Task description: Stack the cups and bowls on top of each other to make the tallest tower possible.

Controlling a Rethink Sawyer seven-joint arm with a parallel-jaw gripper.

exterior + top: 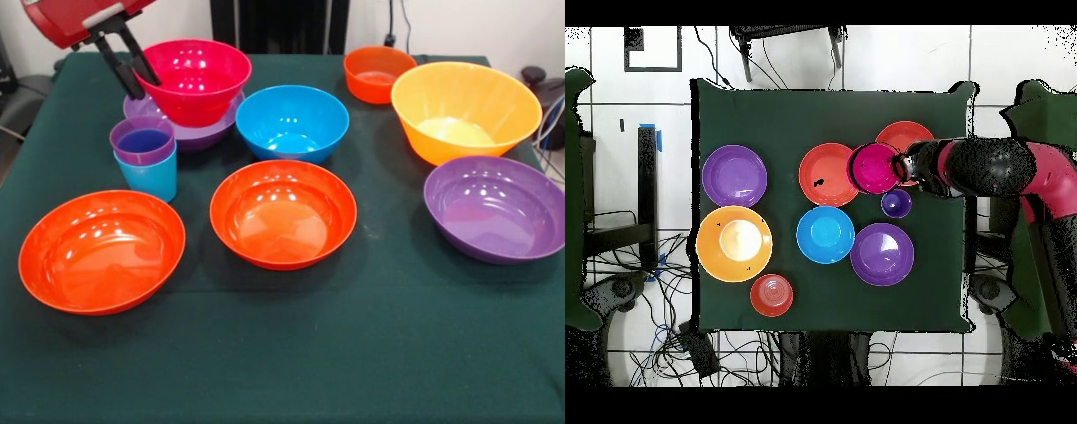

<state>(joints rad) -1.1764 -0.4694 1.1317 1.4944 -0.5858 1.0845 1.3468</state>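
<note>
My gripper (146, 88) is shut on the left rim of the small pink bowl (196, 78), one finger inside and one outside. The bowl hangs in the air; in the overhead view the pink bowl (875, 167) overlaps both orange-red bowls and the gripper (906, 168) is at its rim. A purple cup (141, 141) sits nested in the light blue cup (152, 179), just below and in front of the held bowl. From above only the purple cup (896, 203) shows. A wide purple bowl (190, 132) lies behind the cups.
On the green cloth stand two orange-red bowls (101, 250) (282, 212), a blue bowl (291, 122), a small orange bowl (378, 73), a large yellow-orange bowl (465, 110) and a second purple bowl (494, 208). Chairs and cables surround the table.
</note>
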